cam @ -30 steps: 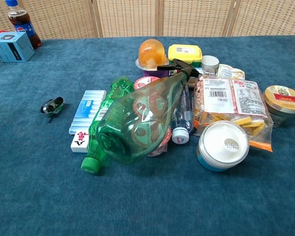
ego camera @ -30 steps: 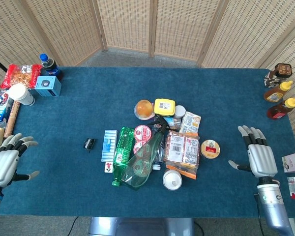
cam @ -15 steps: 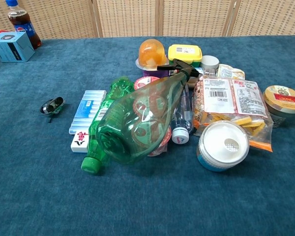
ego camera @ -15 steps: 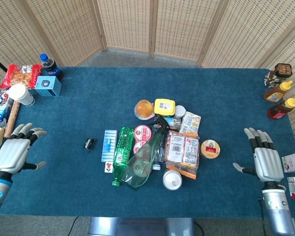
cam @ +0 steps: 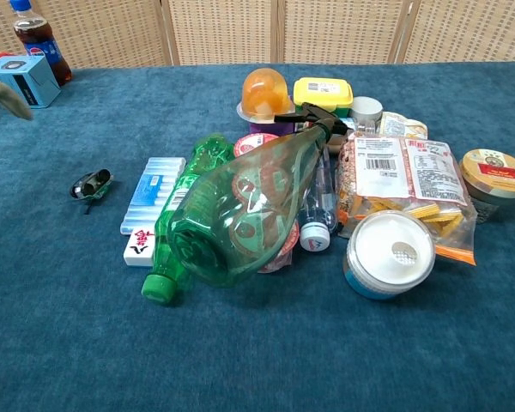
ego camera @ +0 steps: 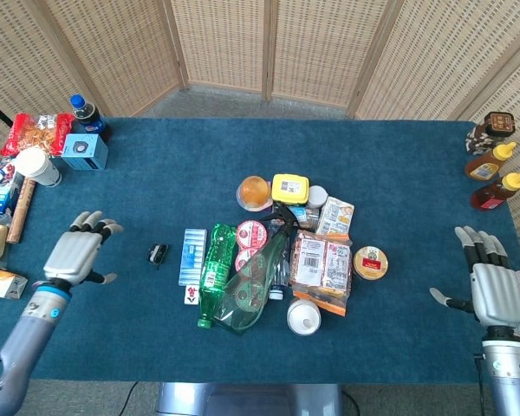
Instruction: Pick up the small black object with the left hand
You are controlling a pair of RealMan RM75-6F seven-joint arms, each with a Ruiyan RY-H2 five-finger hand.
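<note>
The small black object (ego camera: pixel 158 254) lies on the blue table (ego camera: pixel 139 173), just left of a pale blue ridged pack (ego camera: pixel 191 256); the chest view shows the black object (cam: pixel 91 184) at the left. My left hand (ego camera: pixel 76 256) hovers open, fingers spread, a short way left of the black object and holds nothing. Only a blurred fingertip (cam: pixel 7 96) of it enters the chest view at the far left edge. My right hand (ego camera: pixel 491 290) is open near the table's right edge, far from the object.
A pile in the middle holds a green bottle (ego camera: pixel 215 276), a clear green spray bottle (cam: pixel 240 210), snack packs and tubs. Boxes, a cup and a cola bottle (ego camera: pixel 87 113) stand at the back left; sauce bottles (ego camera: pixel 494 173) stand at the back right.
My left hand has moved right and forward over the table toward the black object. My right hand has drifted right toward the table edge. The objects have not moved.
</note>
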